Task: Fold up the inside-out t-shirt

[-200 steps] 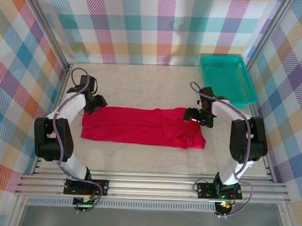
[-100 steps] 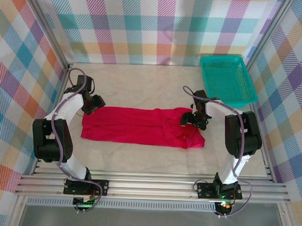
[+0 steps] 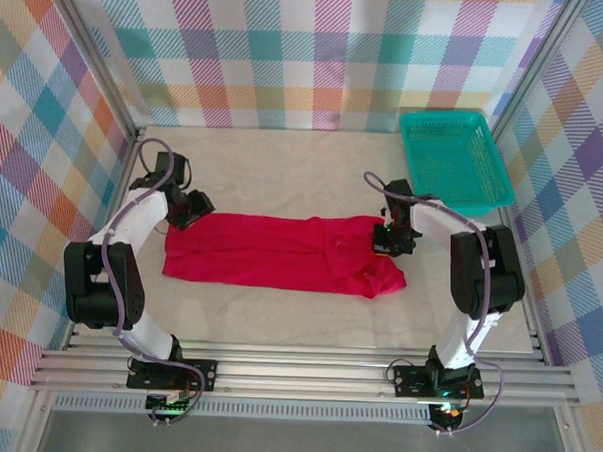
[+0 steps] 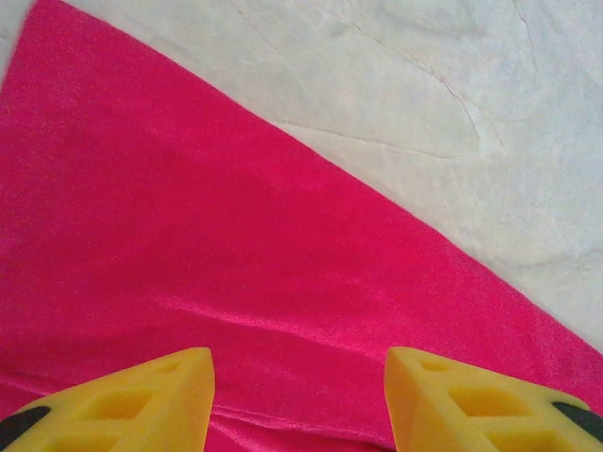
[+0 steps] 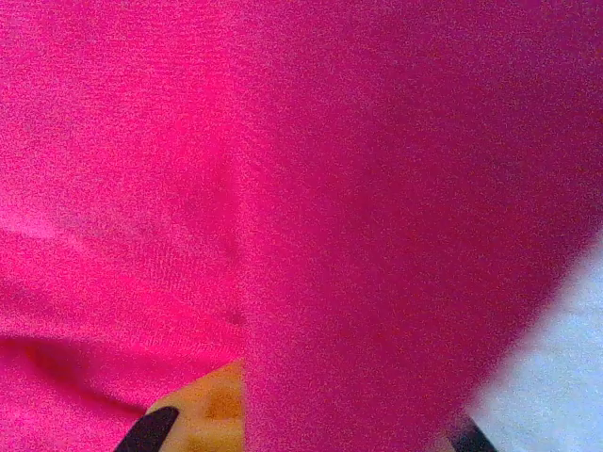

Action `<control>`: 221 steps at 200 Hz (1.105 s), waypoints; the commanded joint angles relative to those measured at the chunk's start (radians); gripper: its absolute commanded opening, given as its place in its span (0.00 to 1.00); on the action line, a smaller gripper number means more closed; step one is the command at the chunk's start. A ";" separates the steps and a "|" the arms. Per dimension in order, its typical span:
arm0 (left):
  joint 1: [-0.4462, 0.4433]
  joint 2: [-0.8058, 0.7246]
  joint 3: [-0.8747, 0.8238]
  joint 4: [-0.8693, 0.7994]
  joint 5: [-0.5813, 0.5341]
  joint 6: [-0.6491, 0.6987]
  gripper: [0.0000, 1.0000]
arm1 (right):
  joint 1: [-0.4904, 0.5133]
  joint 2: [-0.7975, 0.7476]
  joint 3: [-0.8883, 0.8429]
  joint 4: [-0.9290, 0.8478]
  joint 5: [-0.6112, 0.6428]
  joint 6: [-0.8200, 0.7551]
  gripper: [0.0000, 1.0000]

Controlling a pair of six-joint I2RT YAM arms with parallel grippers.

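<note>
Across the pale worktop (image 3: 278,315) lies the plain bright red cloth t-shirt (image 3: 280,253), a long band; at its far edge the right fingers (image 3: 383,244) clamp one corner (perhaps one layer, likely to slip), the left fingers (image 3: 192,216) parted, gripping nothing

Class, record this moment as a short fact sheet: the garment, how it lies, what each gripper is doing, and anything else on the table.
Garment: red t-shirt, lying as a long band across the table
Left arm: left gripper open, fingers apart over the shirt's far left corner
Right arm: right gripper shut on the t-shirt, pinching a fold near its right end
Other: teal basket in the far right corner, apart from the shirt
</note>
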 commanded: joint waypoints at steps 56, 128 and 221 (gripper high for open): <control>-0.096 0.035 0.020 0.032 0.063 -0.036 0.52 | -0.056 -0.299 0.166 -0.254 0.053 0.008 0.00; 0.043 -0.036 0.017 -0.014 0.139 -0.003 0.53 | 0.281 -0.121 0.463 -0.310 0.103 0.214 0.00; 0.145 -0.085 -0.050 -0.006 0.176 -0.010 0.53 | 0.609 0.600 1.394 -0.562 0.102 0.181 0.00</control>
